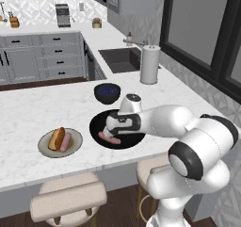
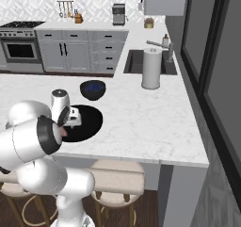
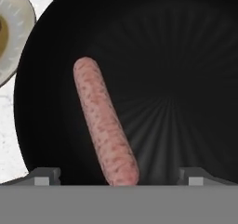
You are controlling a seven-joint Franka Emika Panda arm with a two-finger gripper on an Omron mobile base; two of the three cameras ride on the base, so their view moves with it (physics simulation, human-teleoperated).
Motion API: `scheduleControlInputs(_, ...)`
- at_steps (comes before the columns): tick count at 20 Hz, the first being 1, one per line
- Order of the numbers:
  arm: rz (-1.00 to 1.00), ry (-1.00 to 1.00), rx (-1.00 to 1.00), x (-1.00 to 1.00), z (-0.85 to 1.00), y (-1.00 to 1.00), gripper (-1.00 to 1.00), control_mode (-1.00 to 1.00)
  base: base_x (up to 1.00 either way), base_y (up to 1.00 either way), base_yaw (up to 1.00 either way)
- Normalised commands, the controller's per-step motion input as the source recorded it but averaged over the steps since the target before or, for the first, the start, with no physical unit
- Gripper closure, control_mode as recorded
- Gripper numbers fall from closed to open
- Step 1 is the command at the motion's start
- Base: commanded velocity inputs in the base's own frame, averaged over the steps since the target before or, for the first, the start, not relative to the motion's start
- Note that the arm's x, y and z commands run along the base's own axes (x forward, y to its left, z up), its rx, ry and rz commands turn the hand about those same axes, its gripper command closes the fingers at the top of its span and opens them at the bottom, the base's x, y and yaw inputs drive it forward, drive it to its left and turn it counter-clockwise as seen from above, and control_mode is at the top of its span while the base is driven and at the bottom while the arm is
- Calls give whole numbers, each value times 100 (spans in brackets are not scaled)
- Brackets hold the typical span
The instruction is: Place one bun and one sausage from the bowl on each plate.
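A: Hovering low over the black bowl (image 1: 101, 135), near the front edge of the bench (image 1: 28, 108). Fingers (image 3: 44, 175) standing wide apart, gripping nothing, tips cut off along the bottom of the hand view.

B: Lying inside the bowl: one sausage (image 3: 104, 123), slanting, pink and speckled, its lower end sitting between the two tips and cropped there. Peeking out as sausage ends under the wrist in the left base view. Touching the fingers or not, hard to tell.

A: Hiding much of the bowl in the left base view, thanks to the arm. Covering the bowl's left part in the right base view as well.

B: Sitting left of the bowl, near the bench's front edge: grey-rimmed plate (image 1: 60, 143), carrying a bun (image 1: 56, 138) and a second sausage (image 1: 66, 141) side by side. Showing just a slice of that plate at the upper left corner of the hand view, mostly cropped.

A: Resting just behind the black bowl, towards the middle of the bench: dark blue bowl (image 1: 107, 92). Contents too dark to make out.

B: Standing further back, by the sink (image 1: 118, 59) at the bench's far right: paper towel roll (image 1: 149, 64), upright.

A: Reading no labels or writing anywhere; small items on the far counter too blurred to name.
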Motion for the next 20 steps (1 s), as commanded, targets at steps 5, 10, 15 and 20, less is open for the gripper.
scheduleControlInputs(5, 0, 5, 0, 6, -35, 3, -100, -100, 0, 0, 0)
scheduleControlInputs(10, 1, 7, 0, 8, -41, 12, -100, -100, 0, 0, 0)
scheduleControlInputs(15, 0, 3, 0, 39, -39, 7, 100, -100, 0, 0, 0)
scheduleControlInputs(20, 0, 0, -1, 19, -12, 0, 100, -100, 0, 0, 0)
